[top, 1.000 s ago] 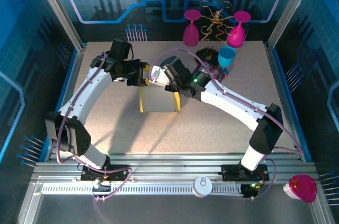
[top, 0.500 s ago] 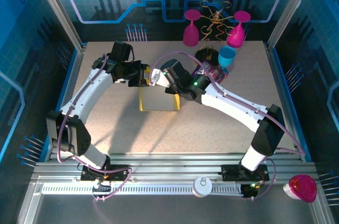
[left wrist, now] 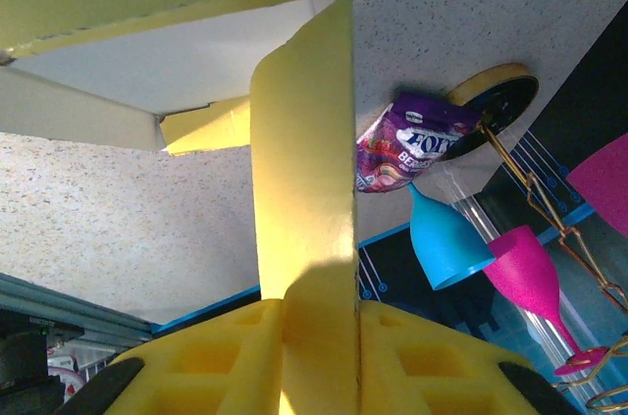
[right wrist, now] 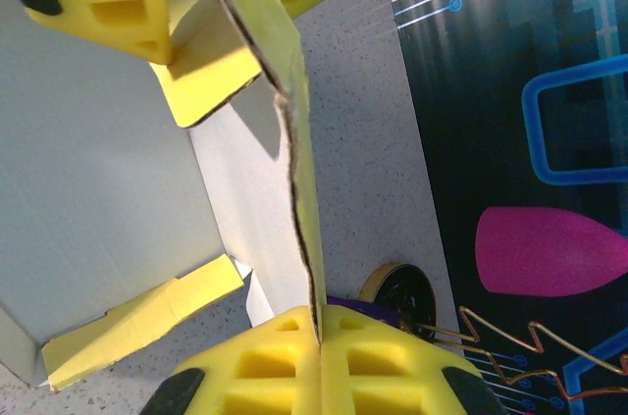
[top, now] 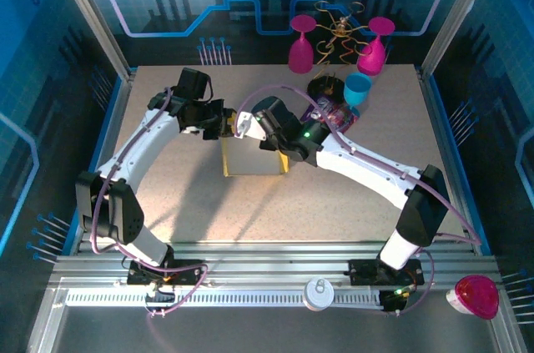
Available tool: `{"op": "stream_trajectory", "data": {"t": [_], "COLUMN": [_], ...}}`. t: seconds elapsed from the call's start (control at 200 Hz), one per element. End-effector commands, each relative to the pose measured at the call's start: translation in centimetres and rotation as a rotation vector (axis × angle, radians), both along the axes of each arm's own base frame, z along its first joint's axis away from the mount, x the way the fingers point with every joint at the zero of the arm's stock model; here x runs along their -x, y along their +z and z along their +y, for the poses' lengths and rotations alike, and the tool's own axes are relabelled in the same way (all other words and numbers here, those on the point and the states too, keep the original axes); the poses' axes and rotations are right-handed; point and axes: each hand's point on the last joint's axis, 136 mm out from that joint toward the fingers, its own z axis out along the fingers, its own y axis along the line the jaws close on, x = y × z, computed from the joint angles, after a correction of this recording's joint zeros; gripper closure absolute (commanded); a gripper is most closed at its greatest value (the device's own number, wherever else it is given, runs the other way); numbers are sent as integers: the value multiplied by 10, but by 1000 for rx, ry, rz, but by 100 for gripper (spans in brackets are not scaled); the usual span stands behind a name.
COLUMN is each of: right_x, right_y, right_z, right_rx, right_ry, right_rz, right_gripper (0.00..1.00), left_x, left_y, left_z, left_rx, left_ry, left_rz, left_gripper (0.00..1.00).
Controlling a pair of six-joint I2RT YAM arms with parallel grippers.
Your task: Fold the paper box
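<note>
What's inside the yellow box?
Its pale floor and two small yellow corner flaps folded inward show. From above, the left gripper and right gripper cover the paper box's far edge, so that bit is hidden.

Top camera: high above near edge, looks down over whole table (top: pixel 192 211). Left wrist camera: very near box (left wrist: pixel 304 140) flap, faces packet (left wrist: pixel 412 140), cup (left wrist: pixel 446 238) at far edge. Right wrist camera: very near, above box interior. All share box.

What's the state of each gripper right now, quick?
Left gripper: partly open, closing on a flap of the paper box.
Right gripper: closed on the paper box's upright wall edge.
</note>
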Motion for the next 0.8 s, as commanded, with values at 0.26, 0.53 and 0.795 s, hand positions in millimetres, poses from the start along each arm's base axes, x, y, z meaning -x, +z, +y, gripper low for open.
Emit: {"op": "stream_trajectory", "data": {"t": [0.26,0.53,0.795], "right_x": [10,12,9], "right_y": [24,21,22], "right_z": [16,19,10], "right_rx": [-98,-94,-139], "right_ry": [43,49,3], "right_rz": [-34,-25,16], "right_gripper": [100,100,100], "left_x": [6,5,-5], "left_y": [-18,-25,-25], "left_z": [-4,-6,1], "left_rx": [35,50,50], "left_ry": [-41,-52,-96], "left_rz": [36,43,-18], "left_gripper": [86,98,100]}}
